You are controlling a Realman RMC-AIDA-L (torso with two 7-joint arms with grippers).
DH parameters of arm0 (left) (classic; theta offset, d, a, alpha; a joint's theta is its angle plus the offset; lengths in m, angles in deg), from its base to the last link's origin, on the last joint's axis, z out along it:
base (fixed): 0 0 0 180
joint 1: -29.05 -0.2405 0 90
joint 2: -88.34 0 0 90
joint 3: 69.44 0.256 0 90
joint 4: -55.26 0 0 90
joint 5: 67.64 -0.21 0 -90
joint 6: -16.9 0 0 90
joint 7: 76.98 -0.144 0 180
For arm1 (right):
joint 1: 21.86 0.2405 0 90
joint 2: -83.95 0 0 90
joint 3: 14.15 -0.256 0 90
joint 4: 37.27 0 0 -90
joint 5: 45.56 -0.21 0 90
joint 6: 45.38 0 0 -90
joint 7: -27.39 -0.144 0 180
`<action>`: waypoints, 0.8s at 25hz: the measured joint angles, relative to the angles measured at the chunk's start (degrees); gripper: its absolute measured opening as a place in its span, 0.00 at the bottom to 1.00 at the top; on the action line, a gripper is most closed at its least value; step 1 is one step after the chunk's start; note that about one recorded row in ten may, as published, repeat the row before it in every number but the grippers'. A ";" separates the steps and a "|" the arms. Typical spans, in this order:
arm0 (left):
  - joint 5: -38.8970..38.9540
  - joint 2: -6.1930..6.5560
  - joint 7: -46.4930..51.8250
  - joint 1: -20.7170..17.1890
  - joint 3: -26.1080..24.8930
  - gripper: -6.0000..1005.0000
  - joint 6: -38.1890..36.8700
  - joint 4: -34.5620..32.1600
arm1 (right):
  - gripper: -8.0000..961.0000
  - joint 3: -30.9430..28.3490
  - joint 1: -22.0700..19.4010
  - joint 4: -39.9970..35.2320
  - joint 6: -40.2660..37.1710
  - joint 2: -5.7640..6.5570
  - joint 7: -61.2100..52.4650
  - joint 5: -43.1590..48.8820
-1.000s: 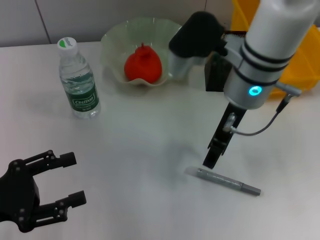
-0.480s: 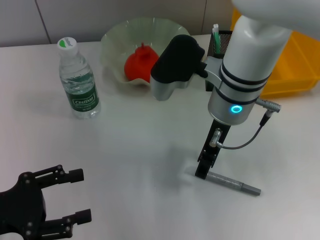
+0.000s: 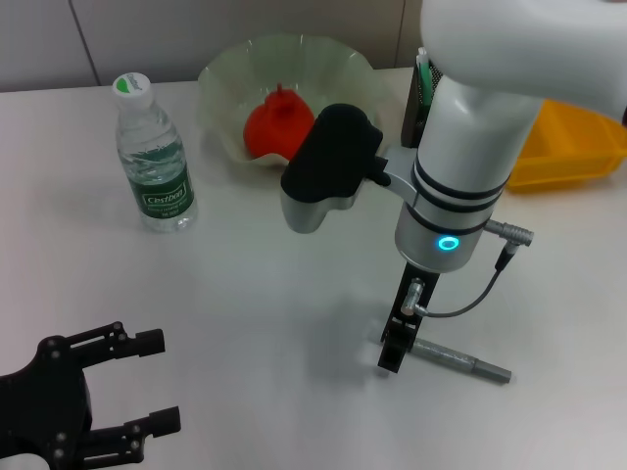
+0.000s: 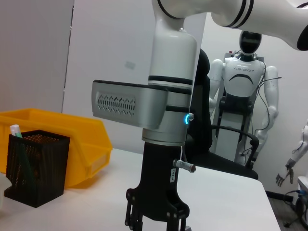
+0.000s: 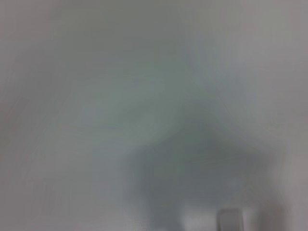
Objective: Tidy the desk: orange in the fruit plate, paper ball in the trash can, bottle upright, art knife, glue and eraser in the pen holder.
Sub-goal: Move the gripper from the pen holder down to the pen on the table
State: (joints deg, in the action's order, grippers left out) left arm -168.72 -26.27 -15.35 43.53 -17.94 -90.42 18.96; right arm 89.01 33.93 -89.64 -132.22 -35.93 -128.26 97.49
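The art knife point(image 3: 460, 359) lies flat on the white surface point(image 3: 274, 294), its near end directly under the right tool point(image 3: 392, 351), which points straight down onto it; that tool is partly open. Behind the tool stand the pen holder point(image 3: 423, 93) and the fruit plate point(image 3: 284, 83) holding the orange point(image 3: 274, 125). Far to its side, the left tool point(image 3: 147, 382) hovers with fingers spread, grasping nothing.

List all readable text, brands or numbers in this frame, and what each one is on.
"Cestbon": green label of the upright water bottle, head view.
"ASIBOT", roughly: chest of the white humanoid robot in the background, left wrist view; small, so uncertain.
Fine print under the bottle's brand: too small to read.
Art knife, pen holder, yellow bin: no visible text.
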 joint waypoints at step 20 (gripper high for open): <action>0.23 -0.01 0.34 -0.02 -0.70 0.77 0.01 0.00 | 0.21 1.11 0.08 1.13 1.03 0.00 -1.63 -0.07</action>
State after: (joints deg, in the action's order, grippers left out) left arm -168.49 -26.28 -15.00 43.51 -18.65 -90.41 18.96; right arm 90.12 34.00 -88.51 -131.19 -35.93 -129.89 97.43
